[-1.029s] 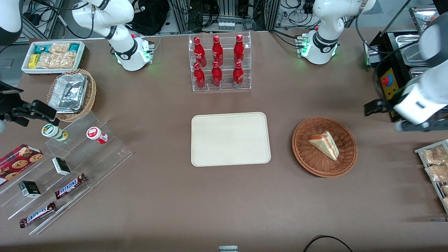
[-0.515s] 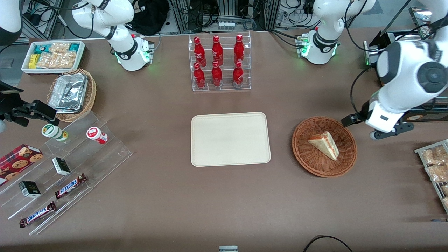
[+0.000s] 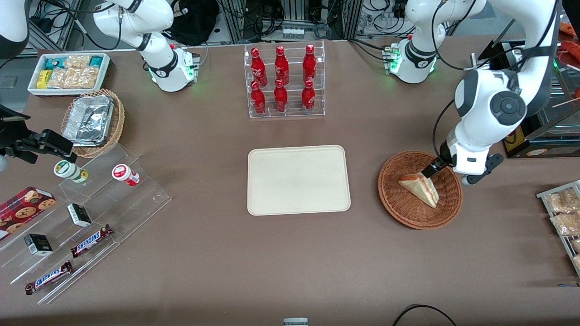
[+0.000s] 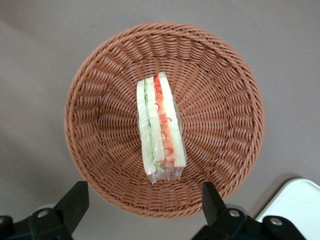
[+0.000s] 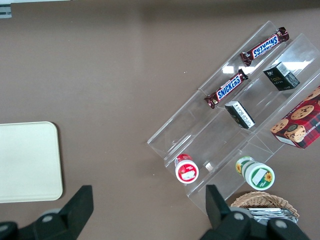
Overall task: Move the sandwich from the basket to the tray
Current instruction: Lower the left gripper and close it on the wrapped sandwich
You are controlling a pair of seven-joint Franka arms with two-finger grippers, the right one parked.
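The sandwich (image 3: 420, 187), a wedge of white bread with red and green filling, lies in the round reddish-brown basket (image 3: 398, 203). The left wrist view shows it wrapped in clear film (image 4: 160, 127) in the middle of the basket (image 4: 215, 100). My gripper (image 3: 446, 174) hovers above the basket's rim at the working arm's end, open and empty, its fingers (image 4: 75, 200) wide apart and clear of the sandwich. The cream tray (image 3: 298, 179) lies flat beside the basket, toward the parked arm, with nothing on it. Its corner shows in the left wrist view (image 4: 300, 205).
A clear rack of red bottles (image 3: 284, 81) stands farther from the front camera than the tray. A wire rack of snack packets (image 3: 564, 217) lies at the working arm's end. A clear stepped stand with Snickers bars (image 3: 90, 240) and a tan basket of foil containers (image 3: 93, 121) lie at the parked arm's end.
The left arm has swung in from the working arm's end of the table and come down over the basket's rim. The sandwich, basket and tray have not moved.
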